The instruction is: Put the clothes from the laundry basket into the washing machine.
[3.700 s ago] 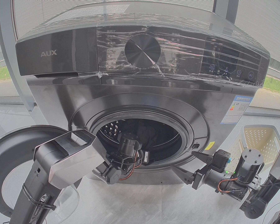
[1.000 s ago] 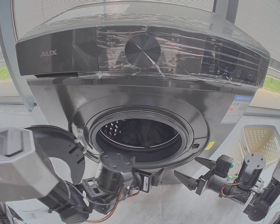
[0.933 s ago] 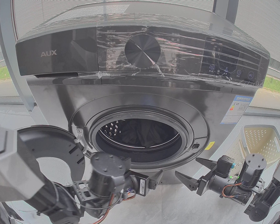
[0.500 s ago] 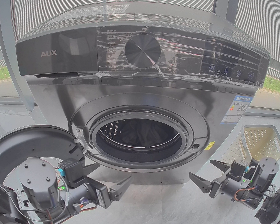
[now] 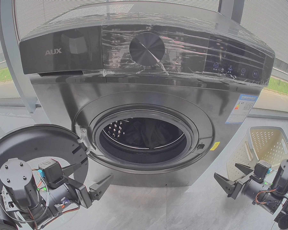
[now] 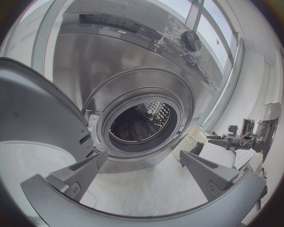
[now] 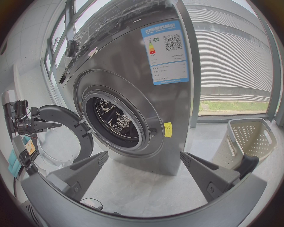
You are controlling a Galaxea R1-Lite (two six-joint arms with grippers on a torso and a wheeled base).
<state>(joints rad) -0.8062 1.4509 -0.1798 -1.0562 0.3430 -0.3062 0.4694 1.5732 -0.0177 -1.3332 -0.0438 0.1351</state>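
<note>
Bright glazed room around me.
Pale grey tiled floor (image 5: 164, 214) below; tall windows (image 7: 236, 74) in grey frames (image 5: 9, 49) let in daylight, with a ribbed facade (image 5: 276, 28) and grass (image 5: 284, 86) outside; a white wall (image 6: 251, 88) to one side.

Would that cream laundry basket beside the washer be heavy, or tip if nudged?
Probably light: the basket looks like thin perforated plastic and seems to have just a dark cloth over its rim. On the smooth floor it would likely slide easily. It narrows toward its base, so a high push might tip it.
</note>
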